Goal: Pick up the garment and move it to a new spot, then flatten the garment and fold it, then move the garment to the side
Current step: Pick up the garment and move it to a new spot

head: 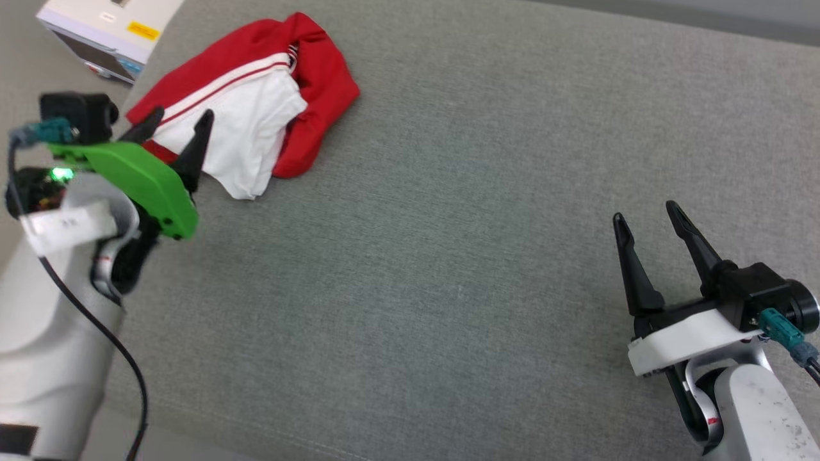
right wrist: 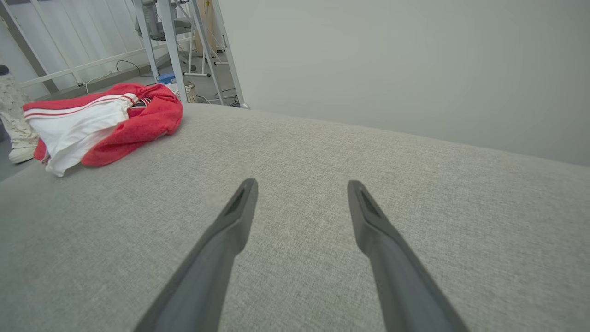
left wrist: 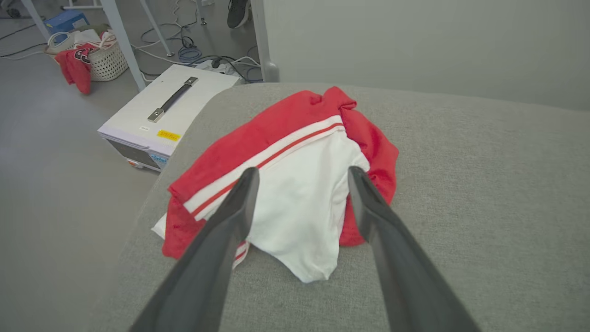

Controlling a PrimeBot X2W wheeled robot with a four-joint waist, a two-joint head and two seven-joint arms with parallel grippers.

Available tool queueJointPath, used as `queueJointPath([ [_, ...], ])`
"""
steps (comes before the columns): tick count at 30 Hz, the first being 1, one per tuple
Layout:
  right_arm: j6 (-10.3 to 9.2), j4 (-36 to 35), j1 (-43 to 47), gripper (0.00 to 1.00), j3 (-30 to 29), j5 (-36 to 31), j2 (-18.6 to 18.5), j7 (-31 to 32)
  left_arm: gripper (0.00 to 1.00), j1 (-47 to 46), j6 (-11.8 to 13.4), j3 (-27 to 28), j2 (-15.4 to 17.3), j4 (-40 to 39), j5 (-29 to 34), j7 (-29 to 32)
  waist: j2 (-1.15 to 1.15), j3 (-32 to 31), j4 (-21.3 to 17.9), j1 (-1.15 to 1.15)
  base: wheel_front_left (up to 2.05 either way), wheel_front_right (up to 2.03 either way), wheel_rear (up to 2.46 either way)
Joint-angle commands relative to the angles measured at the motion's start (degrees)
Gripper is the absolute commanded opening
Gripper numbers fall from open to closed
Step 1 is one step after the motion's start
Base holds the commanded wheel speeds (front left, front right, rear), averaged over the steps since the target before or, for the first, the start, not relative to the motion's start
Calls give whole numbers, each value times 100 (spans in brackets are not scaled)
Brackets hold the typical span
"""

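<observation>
Sitting just past garment (head: 256,115), off grey surface (head: 461,269): white case (head: 106,29).

garment (head: 256,128): crumpled, red and white, far left of counter (head: 448,269);
left pincer (head: 182,114): jaws apart, tips over garment's near edge;
right pincer (head: 644,211): jaws apart, well clear of garment

A: What is counted on the grey surface (head: 448,269)?
B: One garment (head: 256,109) is counted, and two grippers: the left gripper (head: 182,115) and the right gripper (head: 644,211)
A: And beyond?
B: One white case (left wrist: 156,115) and one basket (left wrist: 108,62) are counted
</observation>
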Motion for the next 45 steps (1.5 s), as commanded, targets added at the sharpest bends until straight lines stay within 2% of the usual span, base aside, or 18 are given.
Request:
queueJointPath([
  [1,-5,-71,-127,100,32,-40,-29,24,100,-275,-22,-99,183,89,-297,300,0,734,-631,0,0,0,0],
  [7,-5,-161,-258,100,53,-34,13,6,100,-824,-22,-303,787,252,-1455,1772,0,1047,-951,0,0,0,0],
  [11,-5,-156,-300,100,40,-31,18,-27,100,-916,-22,-451,1063,308,-1857,2443,0,1164,-1079,0,0,0,0],
  [15,-5,-137,-333,100,33,-29,36,-64,100,-927,-23,-526,1179,448,-1948,2713,0,1237,-1138,0,0,0,0],
  [21,-5,-87,-387,100,46,-24,57,-100,100,-841,28,-599,1153,728,-1881,2658,0,1282,-1169,0,0,0,0],
  [22,-5,-71,-390,100,39,-24,58,-106,0,-824,26,-587,1121,763,-1915,2626,0,1269,-1163,0,0,0,0],
  [29,-5,105,-333,100,44,-24,93,-153,0,-686,2,-500,1103,741,-1888,1934,0,908,-1099,0,0,0,0],
  [36,-5,351,-100,100,-7,25,168,-210,0,-535,32,-390,1107,349,-1715,1128,0,98,-980,0,0,0,0],
  [40,-5,472,76,100,-50,69,243,-235,0,-451,148,-393,1032,-91,-1699,1033,0,-393,-936,0,0,0,0],
  [45,-5,573,247,100,-125,139,352,-256,0,-335,375,-554,881,-803,-1667,1218,0,-880,-956,0,0,0,0],
])
